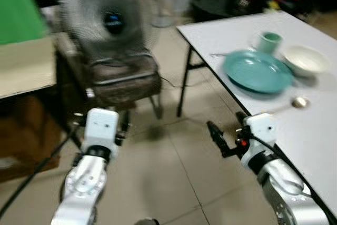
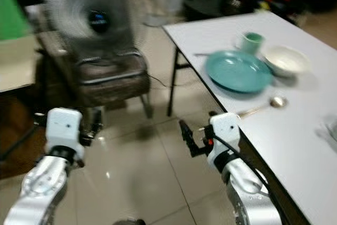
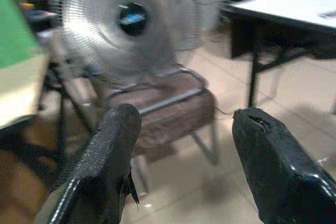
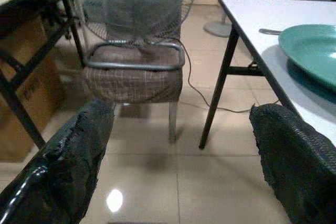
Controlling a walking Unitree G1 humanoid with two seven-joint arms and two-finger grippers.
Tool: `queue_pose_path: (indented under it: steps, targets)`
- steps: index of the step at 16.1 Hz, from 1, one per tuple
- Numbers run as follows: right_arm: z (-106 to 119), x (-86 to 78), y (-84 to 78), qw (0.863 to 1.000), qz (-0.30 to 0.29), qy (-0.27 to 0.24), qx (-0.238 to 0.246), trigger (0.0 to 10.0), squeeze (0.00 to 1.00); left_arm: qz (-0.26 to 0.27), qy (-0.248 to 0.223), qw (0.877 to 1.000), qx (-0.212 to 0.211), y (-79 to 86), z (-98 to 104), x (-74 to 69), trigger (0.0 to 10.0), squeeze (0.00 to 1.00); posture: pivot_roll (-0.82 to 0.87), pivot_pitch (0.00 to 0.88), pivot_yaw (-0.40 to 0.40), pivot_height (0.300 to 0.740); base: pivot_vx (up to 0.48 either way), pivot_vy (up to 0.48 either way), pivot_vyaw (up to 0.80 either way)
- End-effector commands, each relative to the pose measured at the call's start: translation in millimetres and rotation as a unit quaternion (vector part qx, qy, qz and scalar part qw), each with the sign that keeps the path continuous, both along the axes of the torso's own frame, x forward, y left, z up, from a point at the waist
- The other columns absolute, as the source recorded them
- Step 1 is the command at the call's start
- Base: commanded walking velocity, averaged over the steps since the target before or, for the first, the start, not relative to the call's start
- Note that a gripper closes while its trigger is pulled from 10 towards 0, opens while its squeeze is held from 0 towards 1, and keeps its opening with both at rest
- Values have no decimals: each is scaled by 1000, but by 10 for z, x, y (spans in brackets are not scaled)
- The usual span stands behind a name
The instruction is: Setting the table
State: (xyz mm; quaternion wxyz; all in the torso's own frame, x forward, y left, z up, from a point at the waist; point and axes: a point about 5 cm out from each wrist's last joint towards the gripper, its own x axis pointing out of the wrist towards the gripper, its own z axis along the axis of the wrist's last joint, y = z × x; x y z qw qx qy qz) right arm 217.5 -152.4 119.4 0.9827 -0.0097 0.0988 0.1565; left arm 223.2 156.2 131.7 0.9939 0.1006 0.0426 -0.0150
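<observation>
Both arms reach forward, left end effector (image 3: 181, 145) and right end effector (image 4: 178, 150) spread wide.

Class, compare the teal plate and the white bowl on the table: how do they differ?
The teal plate is wide and shallow; the white bowl is smaller across and deeper. The plate is teal, the bowl white. The plate lies nearer the table's left edge, the bowl to its right. Both look empty and stand upright.

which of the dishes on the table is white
The bowl at the far right is white; the plate beside it and the cup behind are both teal.
</observation>
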Motion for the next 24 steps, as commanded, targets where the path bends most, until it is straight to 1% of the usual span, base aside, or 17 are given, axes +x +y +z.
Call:
queue_pose_path:
  steps: [1, 3, 5, 8, 9, 10, 13, 15, 16, 17, 18, 21, 22, 23, 24]
  targets:
    - [-16, -3, -2, 1000, -9, 7, 11, 10000, 1000, -8, -1, 1000, -10, -25, 31, -13, 10000, 0, 6, 28, 5, 740, 0, 0, 800]
    - [-67, -73, 34, 1000, -4, 19, 11, 10000, 1000, -14, -2, 1000, -12, -3, 35, -11, 10000, 0, -3, 12, 30, 740, 0, 0, 800]
    - [-55, -86, 49, 1000, 0, 21, 18, 10000, 1000, -17, -3, 1000, -17, 10, 45, 9, 10000, 0, -2, 0, 51, 740, 0, 0, 800]
    - [-37, -57, 65, 999, 17, 22, 19, 10000, 1000, -36, -11, 999, -34, -38, 94, 37, 10000, 0, -3, 4, 44, 740, 0, 0, 800]
    - [-18, -41, 77, 1000, 21, 14, 17, 10000, 1000, -27, -10, 999, -42, -5, 75, 40, 10000, 0, -9, 1, 53, 740, 0, 0, 800]
    - [4, -30, 86, 1000, 26, 8, 15, 10000, 1000, -20, -8, 999, -42, 8, 60, 58, 10000, 0, -13, 0, 44, 740, 0, 0, 800]
    - [40, -16, 135, 999, 45, 5, 22, 10000, 1000, -21, -13, 999, -42, -14, 77, 59, 10000, 0, -6, 0, 17, 740, 0, 0, 800]
    - [68, 54, 198, 996, 83, -3, 19, 10000, 1000, -7, -24, 999, -47, 17, 129, 40, 10000, 0, 7, 0, 4, 740, 242, 0, 800]
    - [26, 81, 195, 996, 87, 2, 6, 10000, 1000, 1, -18, 999, -37, 43, 90, 42, 10000, 0, 15, 0, -7, 740, 251, 0, 800]
    - [43, 96, 214, 995, 95, 5, 17, 10000, 1000, -1, -20, 999, -40, 51, 112, 33, 10000, 0, 15, 11, -6, 740, 251, 0, 800]
    - [58, 100, 221, 995, 100, 4, 16, 10000, 1000, 4, -23, 999, -46, 67, 136, 27, 10000, 0, 15, 13, -6, 740, 262, 0, 800]
    - [63, 120, 245, 995, 93, 1, 22, 10000, 1000, 9, -26, 999, -46, 96, 156, 20, 10000, 0, 24, 3, -12, 740, 283, 0, 800]
    - [57, 129, 271, 995, 100, -2, 24, 10000, 1000, 10, -28, 998, -48, 104, 151, 34, 10000, 0, 18, 15, -4, 740, 307, 0, 800]
    - [33, 139, 275, 995, 98, 0, 15, 10000, 1000, 13, -23, 999, -43, 119, 125, 47, 10000, 0, 17, 23, -5, 740, 319, 0, 800]
    - [58, 134, 272, 995, 95, -4, 14, 10000, 1000, 11, -24, 999, -46, 116, 141, 46, 10000, 0, 13, 26, -1, 740, 319, 0, 669]
